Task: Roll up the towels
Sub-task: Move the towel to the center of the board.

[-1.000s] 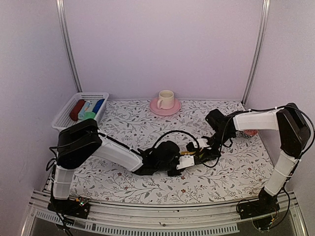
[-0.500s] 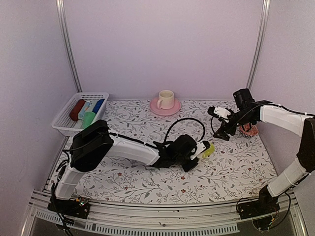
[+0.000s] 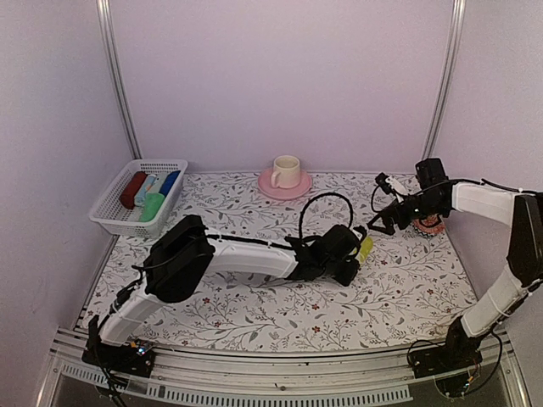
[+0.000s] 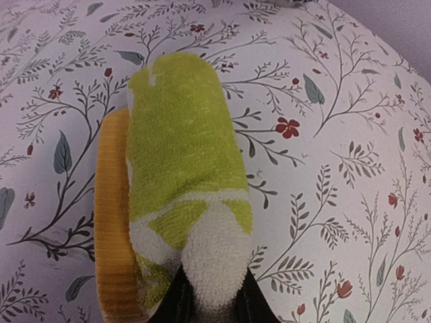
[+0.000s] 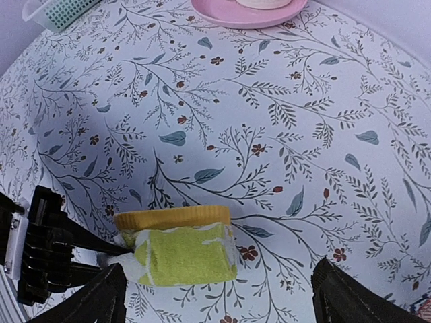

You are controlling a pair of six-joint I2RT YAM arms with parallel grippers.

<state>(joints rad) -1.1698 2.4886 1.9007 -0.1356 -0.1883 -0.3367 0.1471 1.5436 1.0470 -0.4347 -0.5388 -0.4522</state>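
The lime green towel with white marks (image 4: 185,168) is rolled up and lies on the flowered table. My left gripper (image 4: 214,299) is shut on its near end. The roll also shows in the top view (image 3: 364,249), right of the middle, and in the right wrist view (image 5: 185,259). A yellow-orange ribbed strip (image 4: 111,222) lies against its side. My right gripper (image 5: 219,303) is open wide and empty, above and to the right of the roll; in the top view (image 3: 379,223) it is apart from it. The bright green towel (image 3: 153,206) lies rolled in the basket.
A white basket (image 3: 109,208) at the back left holds dark red, pale blue and deep blue rolls. A pink saucer (image 3: 270,188) with a cream cup stands at the back middle. A small reddish object (image 3: 429,227) sits under the right arm.
My left gripper has moved to the right with the lime green roll. My right gripper has let go, opened and pulled back up and to the right.
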